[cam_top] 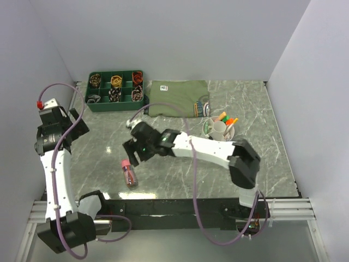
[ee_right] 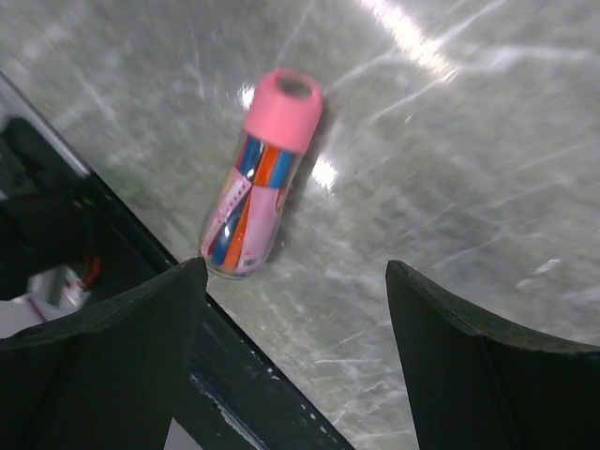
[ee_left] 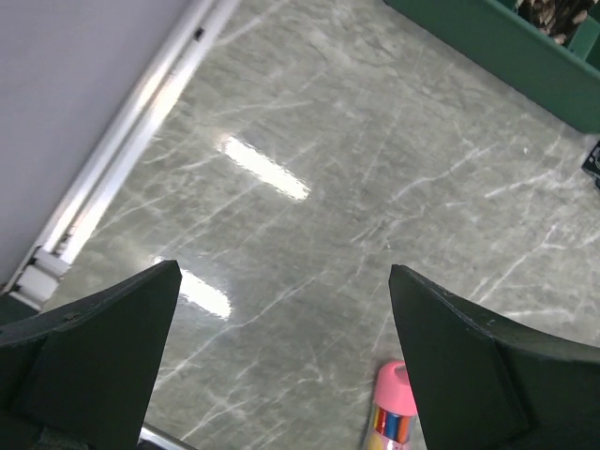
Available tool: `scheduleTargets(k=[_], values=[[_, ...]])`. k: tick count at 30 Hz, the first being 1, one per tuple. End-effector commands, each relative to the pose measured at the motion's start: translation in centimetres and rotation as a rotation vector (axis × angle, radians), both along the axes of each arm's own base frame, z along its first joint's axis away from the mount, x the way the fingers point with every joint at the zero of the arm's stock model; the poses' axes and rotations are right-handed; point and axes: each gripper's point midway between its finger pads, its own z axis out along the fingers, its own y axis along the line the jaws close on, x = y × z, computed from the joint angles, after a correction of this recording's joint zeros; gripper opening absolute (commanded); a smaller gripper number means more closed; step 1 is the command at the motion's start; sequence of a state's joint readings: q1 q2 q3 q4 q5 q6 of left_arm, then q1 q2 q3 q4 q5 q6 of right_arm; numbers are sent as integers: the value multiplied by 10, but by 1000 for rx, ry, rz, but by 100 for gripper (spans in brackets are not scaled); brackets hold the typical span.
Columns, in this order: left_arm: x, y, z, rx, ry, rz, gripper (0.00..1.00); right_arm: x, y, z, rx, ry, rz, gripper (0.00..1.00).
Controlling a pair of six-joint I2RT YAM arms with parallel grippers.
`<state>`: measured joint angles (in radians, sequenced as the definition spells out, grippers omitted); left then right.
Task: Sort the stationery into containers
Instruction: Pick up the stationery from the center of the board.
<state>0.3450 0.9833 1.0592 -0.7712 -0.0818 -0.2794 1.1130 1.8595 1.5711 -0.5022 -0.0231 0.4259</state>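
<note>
Grey marbled tabletop point(cam_top: 174, 180): right gripper point(ee_right: 295, 272) hangs wide and empty near clear pink-capped plastic tube point(ee_right: 258, 178); a nudge could roll it off the edge.

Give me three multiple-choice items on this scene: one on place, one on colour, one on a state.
1. The short clear pink-capped tube is: A held in a gripper; B flat on the grey marble table; C inside a drawer.
2. The divided plastic tray at the back is: A red; B green; C yellow.
3. The right gripper is: A shut on the tube; B shut, empty; C open, empty.
Answers: B, it lies on bare marble; B, its walls are dark green; C, its jaws stand apart with nothing between.
</note>
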Motion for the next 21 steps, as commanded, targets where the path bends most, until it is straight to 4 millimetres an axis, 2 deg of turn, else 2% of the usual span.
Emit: scheduleTargets(k=[1, 6, 9, 15, 19, 21], values=[[-13, 12, 19, 100, -32, 26, 100, -5, 27, -5, -17, -10, 0, 85], [-9, 12, 28, 103, -62, 19, 99, -5, 53, -24, -20, 8, 4, 85], [-9, 10, 26, 92, -56, 15, 99, -1, 68, -32, -8, 5, 5, 85], [-11, 13, 24, 102, -33, 23, 99, 9, 87, -53, -19, 3, 1, 84], [-8, 14, 27, 104, -42, 24, 99, 7, 84, -71, -59, 20, -5, 82], [-7, 15, 27, 103, -43, 30, 99, 7, 75, -83, -100, 24, -19, 82]])
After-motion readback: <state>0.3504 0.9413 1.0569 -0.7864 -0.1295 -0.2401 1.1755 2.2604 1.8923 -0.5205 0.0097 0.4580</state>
